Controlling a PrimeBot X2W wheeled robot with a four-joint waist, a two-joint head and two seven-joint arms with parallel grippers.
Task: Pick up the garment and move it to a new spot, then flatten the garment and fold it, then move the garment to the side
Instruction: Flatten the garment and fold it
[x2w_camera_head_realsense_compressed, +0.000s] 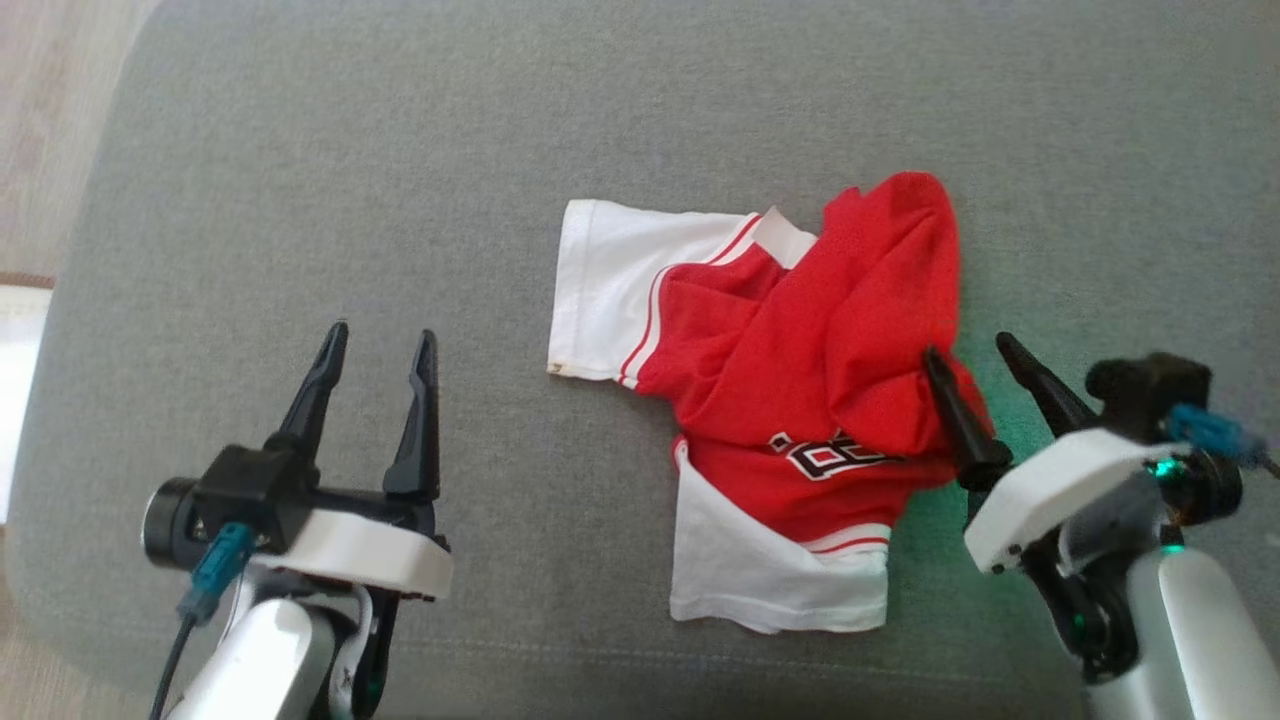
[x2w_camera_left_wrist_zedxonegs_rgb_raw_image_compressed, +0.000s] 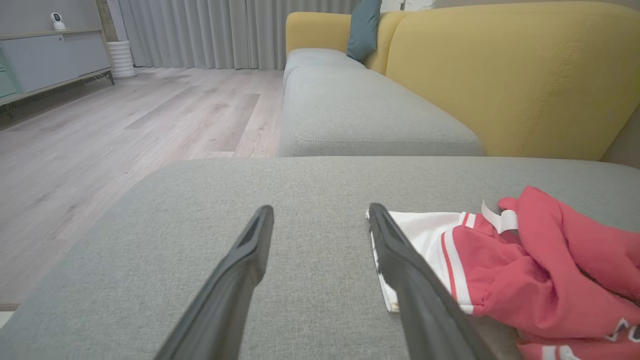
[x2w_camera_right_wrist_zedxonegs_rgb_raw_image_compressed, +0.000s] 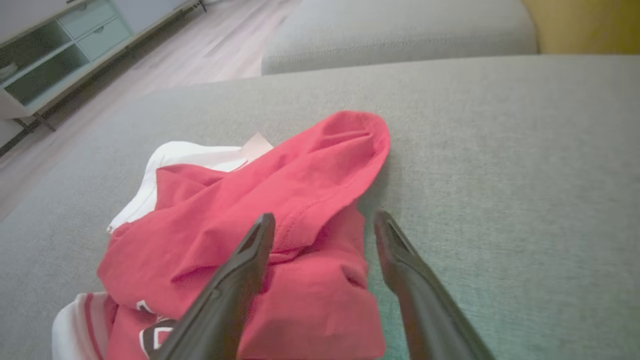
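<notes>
— On the grey cushion (x2w_camera_head_realsense_compressed: 300, 150), where does the garment (x2w_camera_head_realsense_compressed: 800, 380) lie?
— Centre-right, crumpled. Its red bulk runs roughly twelve to six, with white sleeves at ten and six.
— Which arm is nearer?
— The right gripper (x2w_camera_head_realsense_compressed: 966, 345). It is spread open at the heap's three o'clock, one finger over the red edge, grasping nothing. The left gripper (x2w_camera_head_realsense_compressed: 384, 332), also spread and empty, sits well apart at nine o'clock.

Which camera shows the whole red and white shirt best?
The head view: the whole crumpled shirt lies in frame on the grey cushion. The left wrist view cuts it off at its right edge; the right wrist view shows mostly red folds, close up.
</notes>
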